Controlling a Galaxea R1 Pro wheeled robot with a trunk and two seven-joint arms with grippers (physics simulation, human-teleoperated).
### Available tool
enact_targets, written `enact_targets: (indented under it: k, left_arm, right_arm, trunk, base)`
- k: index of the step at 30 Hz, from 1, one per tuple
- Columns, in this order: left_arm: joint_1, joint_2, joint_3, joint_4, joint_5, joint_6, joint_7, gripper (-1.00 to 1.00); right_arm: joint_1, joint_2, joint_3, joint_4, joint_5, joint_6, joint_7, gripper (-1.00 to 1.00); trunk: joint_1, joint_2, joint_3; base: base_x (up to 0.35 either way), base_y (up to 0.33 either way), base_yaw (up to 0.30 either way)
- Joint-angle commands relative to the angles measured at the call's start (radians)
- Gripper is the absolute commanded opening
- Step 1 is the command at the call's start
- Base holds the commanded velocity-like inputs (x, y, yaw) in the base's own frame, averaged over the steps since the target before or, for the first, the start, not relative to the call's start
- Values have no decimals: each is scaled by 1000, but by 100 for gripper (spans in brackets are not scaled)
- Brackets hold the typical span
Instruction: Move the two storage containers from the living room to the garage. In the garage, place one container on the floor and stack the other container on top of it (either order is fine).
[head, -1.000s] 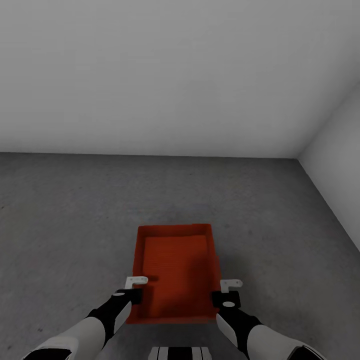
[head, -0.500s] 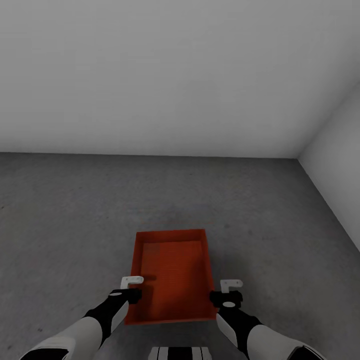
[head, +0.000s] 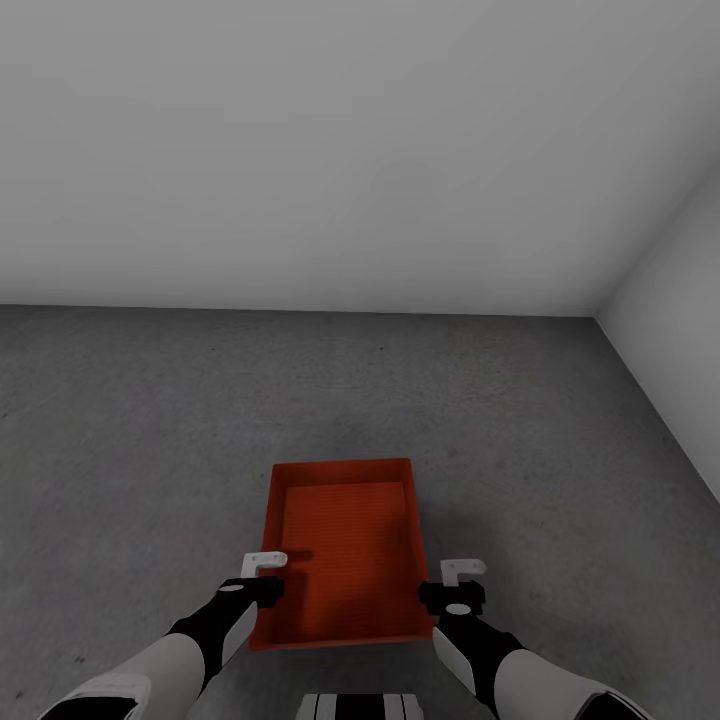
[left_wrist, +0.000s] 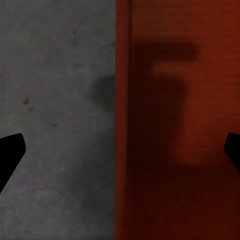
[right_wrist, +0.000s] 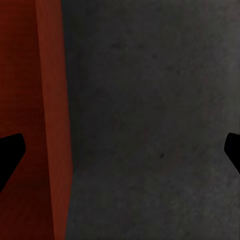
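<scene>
Left gripper (head: 265, 562): you have it hovering over the left wall of the orange-red bin (head: 345, 550), near the bin's close corner. In the left wrist view its black fingertips (left_wrist: 11, 150) sit at opposite edges of the picture, spread wide, with nothing clamped; one is over the grey floor (left_wrist: 55, 100), the other over the bin's inside (left_wrist: 175, 125), so the jaws straddle the wall. A dark shadow lies on the bin's base there.

You cannot tell from the head view whether one bin or two nested bins sit here; just one rim is visible. It rests on the dark floor (head: 130, 450) of the garage, close in front of the robot, well apart from the white walls (head: 350, 150).

Right gripper (head: 463, 568): just beside the bin's right wall, near the close corner. In the right wrist view its fingertips (right_wrist: 10, 150) are likewise spread wide and empty, the bin wall (right_wrist: 52, 125) between them, nearer one finger. Contact cannot be judged.
</scene>
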Motion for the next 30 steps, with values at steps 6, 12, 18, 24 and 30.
enact_targets:
  k: [6,12,18,24,30]
  left_arm:
    - [0,-1,1,-2,3,5,1,100]
    - [0,0,1,-2,3,5,0,100]
    - [0,0,2,-2,3,9,2,100]
    - [0,0,4,-2,3,12,2,100]
    - [0,-1,4,-1,3,12,1,100]
  right_arm:
    - [-1,-1,7,1,-11,-6,-4,100]
    - [-1,-1,7,1,-12,-6,-5,100]
    - [-1,-1,7,1,-12,-6,-5,100]
    - [-1,1,7,1,-13,-5,-5,100]
    - [-1,1,7,1,-15,-5,-5,100]
  trunk:
    - [0,0,-1]
    - [0,0,-1]
    - [-19,35,15]
    - [-42,77,34]
    - [-65,119,53]
  base:
    - [0,0,0]
    - [0,0,0]
    - [0,0,0]
    - [0,0,0]
    - [0,0,0]
